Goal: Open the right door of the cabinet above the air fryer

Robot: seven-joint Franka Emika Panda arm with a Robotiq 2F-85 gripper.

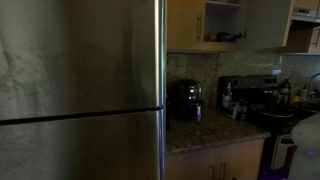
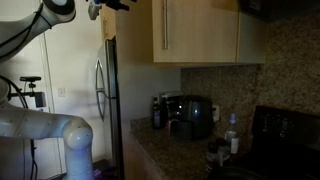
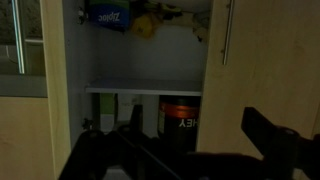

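The cabinet [image 1: 222,22] hangs above the air fryer [image 1: 187,100]. Its right door [image 1: 262,25] stands swung open, pale inner face showing, and the twin door [image 1: 185,25] is closed. The air fryer [image 2: 190,115] and the cabinet [image 2: 200,30] also show in an exterior view, with my gripper [image 2: 117,5] at the top edge, left of the cabinet. The wrist view stands upside down. It looks into the open cabinet [image 3: 130,60] beside the closed twin door [image 3: 260,60]. My gripper [image 3: 198,135] is open and empty, in front of the cabinet.
A big steel fridge [image 1: 80,90] stands beside the counter [image 1: 210,130]. A black-and-silver machine [image 1: 232,95] and bottles sit left of the air fryer. A shelf [image 3: 140,90], a dark jar [image 3: 178,115] and packets are inside the cabinet. My arm's base [image 2: 50,140] stands left of the fridge.
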